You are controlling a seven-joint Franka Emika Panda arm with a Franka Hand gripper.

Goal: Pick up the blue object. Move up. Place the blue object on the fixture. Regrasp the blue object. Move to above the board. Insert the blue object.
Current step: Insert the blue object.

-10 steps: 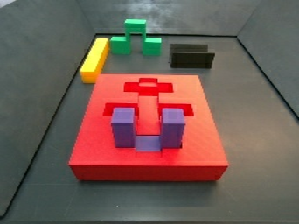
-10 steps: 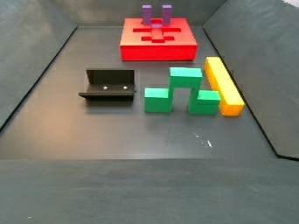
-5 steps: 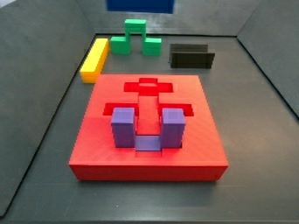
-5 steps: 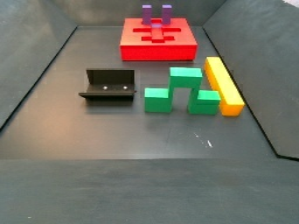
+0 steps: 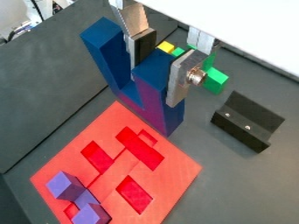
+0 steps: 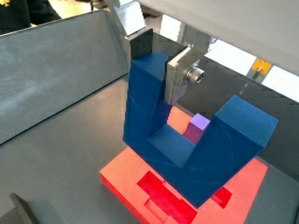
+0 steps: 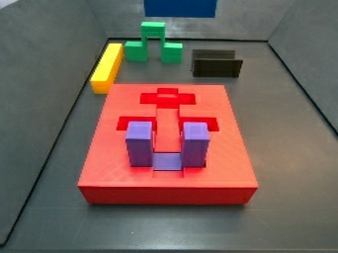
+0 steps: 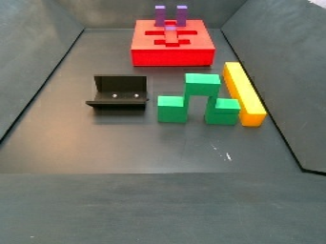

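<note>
Biggest thing first: the board (image 7: 165,173) sits in the middle of the bench, a bit toward the near edge in that side view, with the purple block (image 7: 165,143) already seated at its near end and the other recesses open. The yellow bar (image 7: 107,65) and the green block (image 7: 156,40) are back by the far edge, and the fixture (image 7: 216,64) stands empty toward the far right corner. What's new is the blue object (image 7: 180,7). A second ago it wasn't in this side view at all, half a second ago just a sliver showed at the top, and now more of it shows, slid over a bit. My gripper (image 5: 158,59) is closed with the silver plates clamped on what looks like one prong, base bar hanging down, well above the red slab. So I reckon the pick-up is done and I'm on the place-on-the-fixture bit. Lining it up over the fixture and lowering it come next.
</note>
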